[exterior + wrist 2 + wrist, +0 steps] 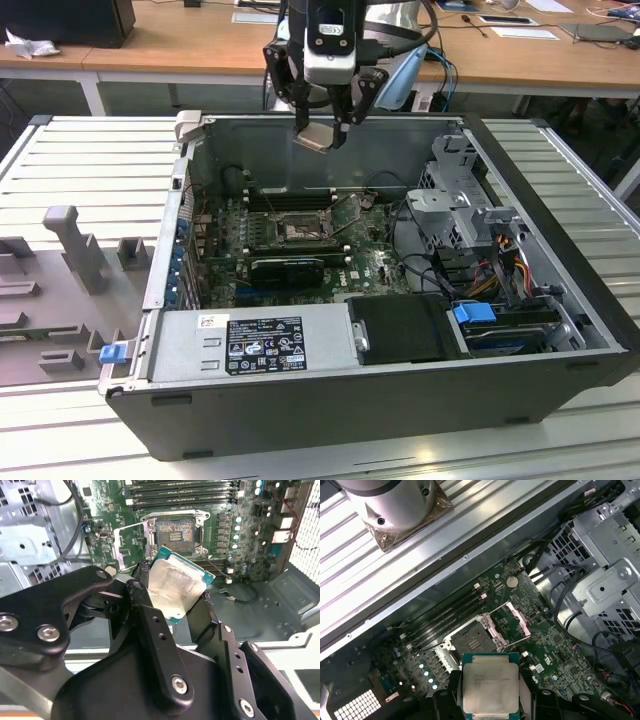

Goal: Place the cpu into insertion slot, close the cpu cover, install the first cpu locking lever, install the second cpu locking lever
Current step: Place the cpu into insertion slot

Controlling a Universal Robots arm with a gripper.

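The cpu (176, 587), a small square chip with a dull silvery top and a green edge, is clamped between the jaws of the gripper (322, 132), gripped on two opposite sides and held high inside the open computer case (350, 400). Well below the jaws, on the motherboard (375, 268) at the case's floor, the insertion slot (175, 531) lies bare with its dark centre exposed. The cpu cover (131, 542) is swung open just beside it. Beyond the slot run the long memory slots (180, 492). A drive cage (605, 580) and cables (560, 590) crowd one side, and open air separates the jaws from the socket.
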